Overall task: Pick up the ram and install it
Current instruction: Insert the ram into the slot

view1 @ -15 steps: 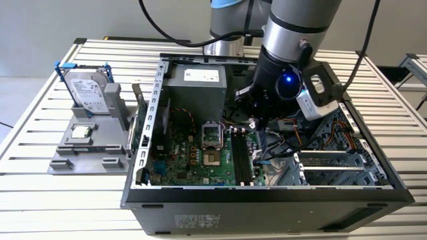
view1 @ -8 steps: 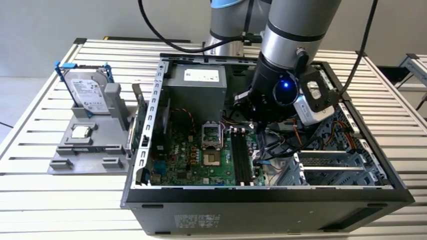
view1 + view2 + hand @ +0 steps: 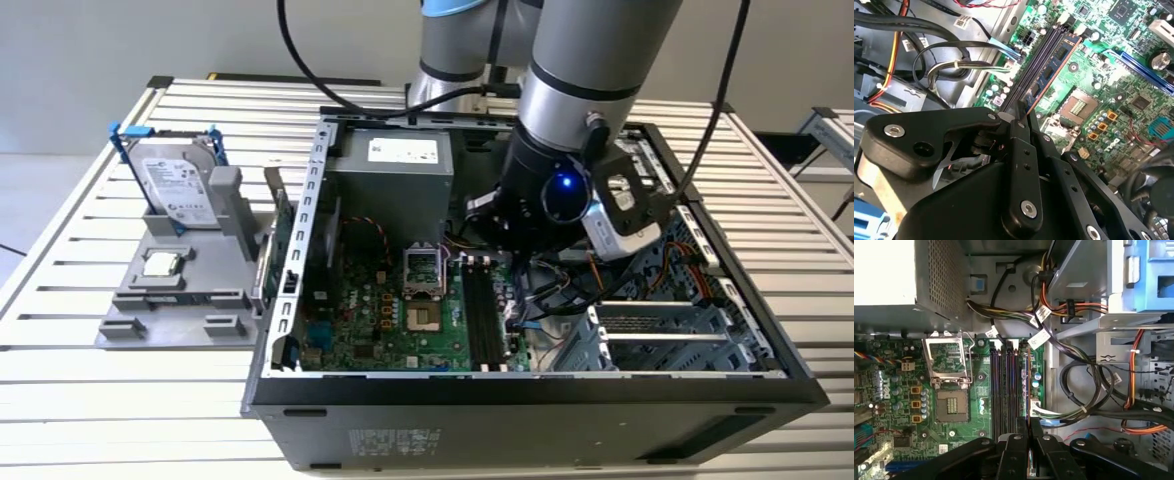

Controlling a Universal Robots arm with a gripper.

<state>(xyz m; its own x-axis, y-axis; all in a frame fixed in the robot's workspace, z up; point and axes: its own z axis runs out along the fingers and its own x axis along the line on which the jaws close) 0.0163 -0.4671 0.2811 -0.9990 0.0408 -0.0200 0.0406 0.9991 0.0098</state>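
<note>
1. The ram (image 3: 1053,66) stands on edge along the memory slots (image 3: 1004,385) of the motherboard (image 3: 400,320). It sits at the slot farthest from the empty processor socket (image 3: 1079,107). Whether it is fully seated cannot be determined.
2. The hand (image 3: 1016,117) is directly above the middle of the ram, fingers clenched on its upper edge. The ram's long axis runs out to both sides of the hand, parallel to the slots.
3. A cable bundle (image 3: 1079,385) lies close beside the slots, on the side away from the socket, so clearance there is tight.
4. The open computer case (image 3: 534,395) occupies the middle of the bench (image 3: 80,400). A grey fixture (image 3: 174,300) holding a hard drive (image 3: 174,185) stands toward the bench edge on the exterior view's left.
</note>
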